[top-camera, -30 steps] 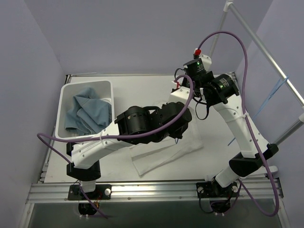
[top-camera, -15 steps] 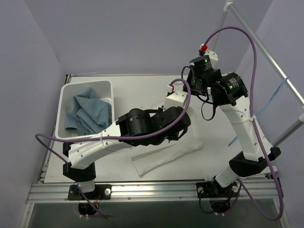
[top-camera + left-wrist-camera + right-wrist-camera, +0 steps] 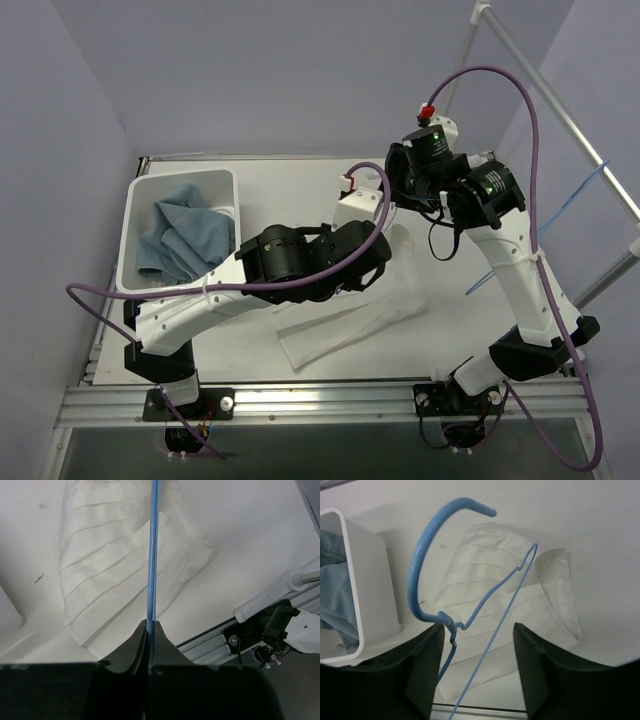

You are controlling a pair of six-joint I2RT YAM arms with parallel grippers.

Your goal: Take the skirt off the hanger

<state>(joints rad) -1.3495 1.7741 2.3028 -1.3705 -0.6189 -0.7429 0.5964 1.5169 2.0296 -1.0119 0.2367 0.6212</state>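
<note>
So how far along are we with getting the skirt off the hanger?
Looks done: the white pleated skirt lies on the table, clear of the blue wire hanger. In hand: the left jaws are shut on the hanger's wire, the right jaws open around it. Left: probably just setting the hanger aside.

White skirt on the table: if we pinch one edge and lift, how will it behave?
Likely floppy: the skirt lies flat and limp on the table, so it should drape from the pinch point. It is probably light, since it looks like thin pleated cloth. A push would likely bunch the pleats rather than slide it whole.
</note>
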